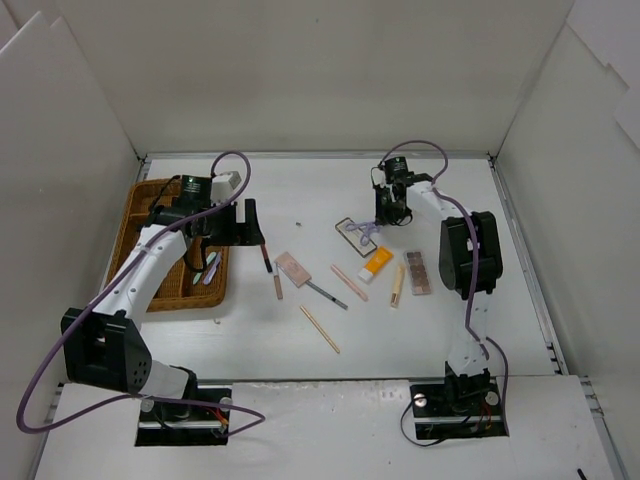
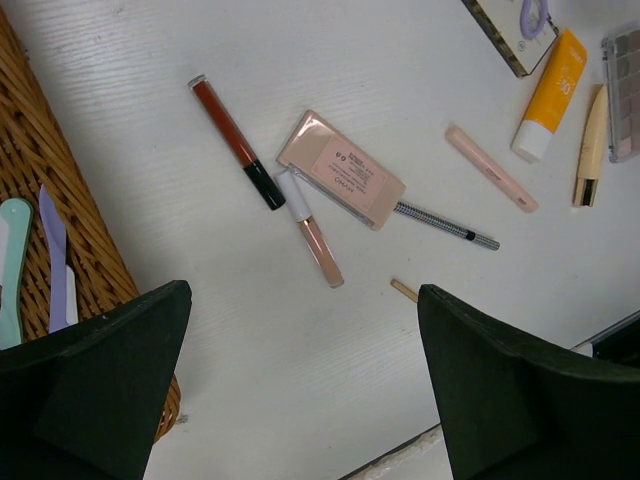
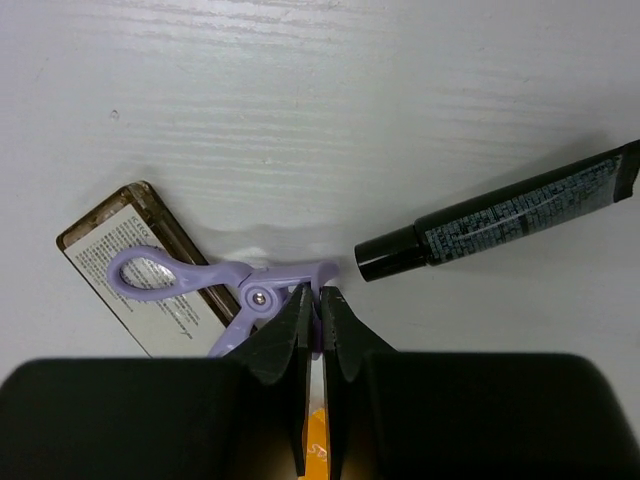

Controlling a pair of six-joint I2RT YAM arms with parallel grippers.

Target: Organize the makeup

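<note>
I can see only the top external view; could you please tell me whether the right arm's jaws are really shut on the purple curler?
Observer: Yes. In the right wrist view the right gripper has its jaws shut on the purple curler, just beyond its pivot.
Operator: Thank you. Is anything hidden beneath that wrist?
Observer: A black tube lies to the right of the curler, its cap end towards it, with a small gap between them.

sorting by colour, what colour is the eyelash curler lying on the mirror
The curler is light purple; the right wrist view shows it best.
</note>
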